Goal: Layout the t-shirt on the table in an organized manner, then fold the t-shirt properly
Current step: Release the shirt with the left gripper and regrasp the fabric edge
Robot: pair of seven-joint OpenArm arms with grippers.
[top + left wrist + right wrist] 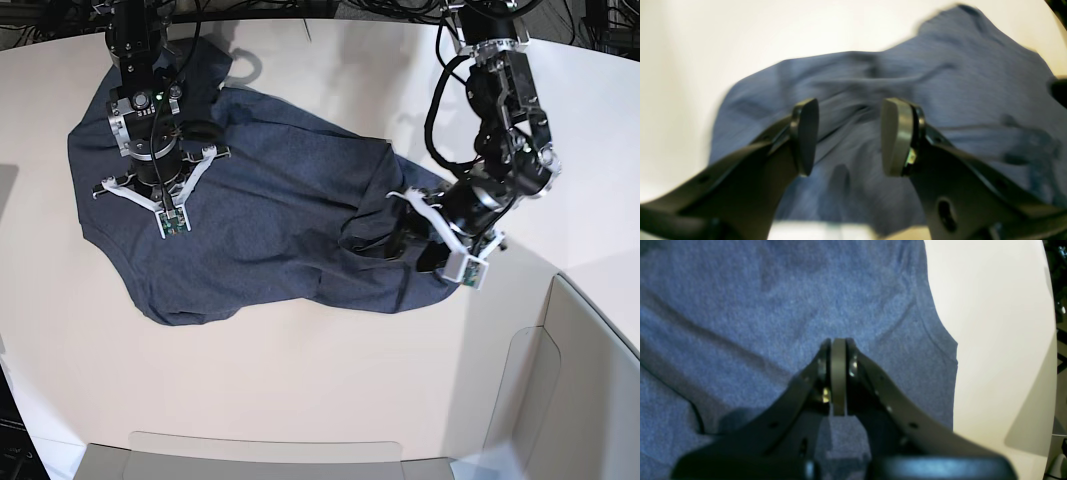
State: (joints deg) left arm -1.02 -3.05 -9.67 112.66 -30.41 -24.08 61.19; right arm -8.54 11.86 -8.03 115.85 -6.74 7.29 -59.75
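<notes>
- Our left gripper (pixel 848 136) stands partly open with nothing between its pads (pixel 895 133); the cloth lies beneath, blurred in the left wrist view, so we cannot tell whether the tips touch it.
- Our right gripper (pixel 838 373) is pressed closed, pad against pad. No fabric shows between the pads in the right wrist view, so we judge it grips nothing and hovers well above the cloth.
- The t-shirt (pixel 270 220) lies spread but rumpled across the table (pixel 330 390). In the base view the right gripper is over its 9 o'clock part, and the left gripper is at its 3 o'clock edge, where the cloth bunches into a dark ridge and doubled folds.
- We judge the step in hand to be laying out, not yet folding: the outline is uneven, and the 3 o'clock side is heaped.
- To do it well, we would set the open left gripper down on one single layer at the bunched edge, not on the whole heap, close, and draw it outward toward 3 o'clock, low over the table.
- The right gripper can serve as an anchor at 9 o'clock, so the shirt stretches rather than slides.
- The risk, as we see it: pinching two layers drags the fold along.
</notes>
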